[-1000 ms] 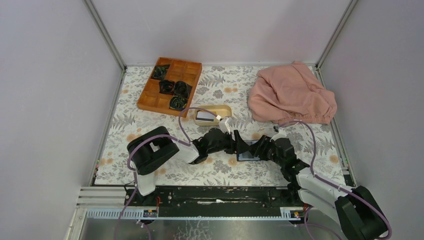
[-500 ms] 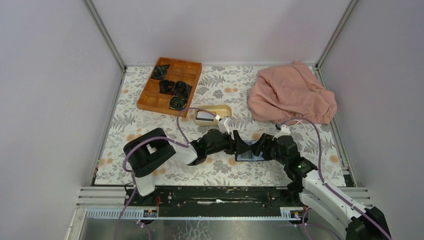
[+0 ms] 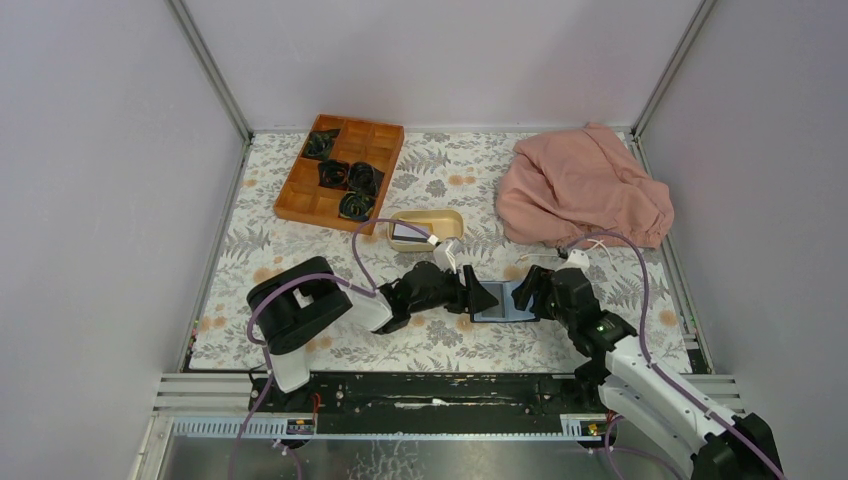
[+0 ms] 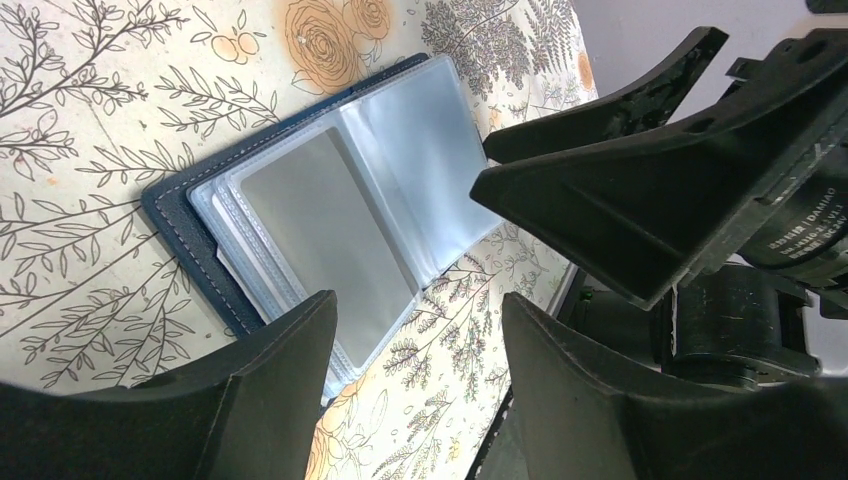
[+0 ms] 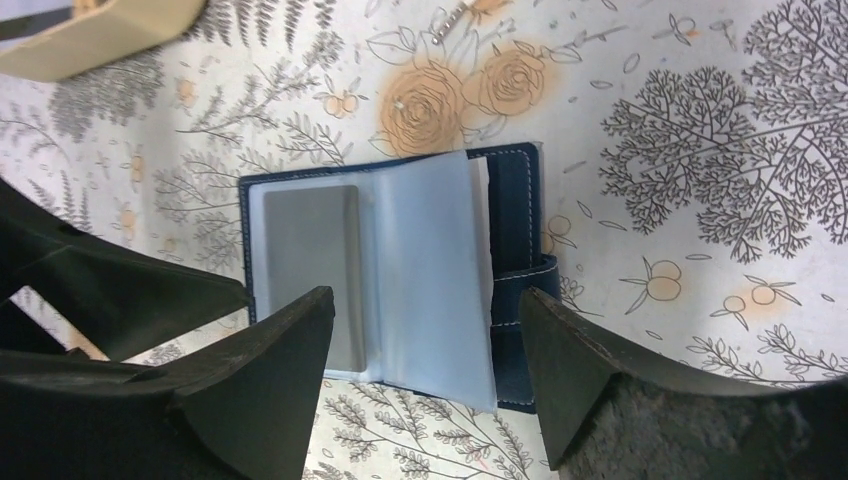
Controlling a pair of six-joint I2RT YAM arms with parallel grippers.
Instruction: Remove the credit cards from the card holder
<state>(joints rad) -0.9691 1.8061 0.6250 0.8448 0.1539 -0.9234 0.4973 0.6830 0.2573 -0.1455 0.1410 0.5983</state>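
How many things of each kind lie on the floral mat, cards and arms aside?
Orange wooden compartment tray: 1
Dark coiled bundles inside it: 4
Beige oval dish: 1
Crumpled pink cloth: 1
Open navy-blue card holder: 1
Total: 8

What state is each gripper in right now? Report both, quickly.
Left gripper: open, holding nothing, over the open card holder.
Right gripper: open, holding nothing, over the same card holder.

Card holder [image 3: 503,301] on mat [image 3: 450,170], dish [image 3: 446,221] behind it (prob. w/ card [image 3: 407,232] inside).
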